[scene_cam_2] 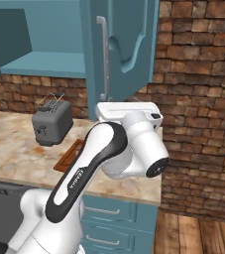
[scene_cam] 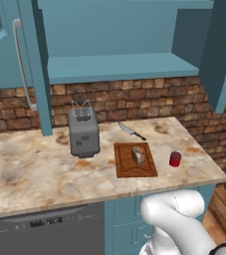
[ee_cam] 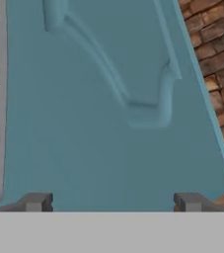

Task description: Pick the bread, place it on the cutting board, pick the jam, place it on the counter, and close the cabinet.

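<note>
Brick backs the table; bread sits on the cutting board, jam at its 3 o'clock. Hand spread wide, empty, facing the open cabinet door.

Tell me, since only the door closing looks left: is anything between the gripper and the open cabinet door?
Nothing visible. In the hand view the gripper, fingers spread wide, faces the arched panel of the cabinet door with only bare teal between. The bread and jam sit away on the counter.
</note>
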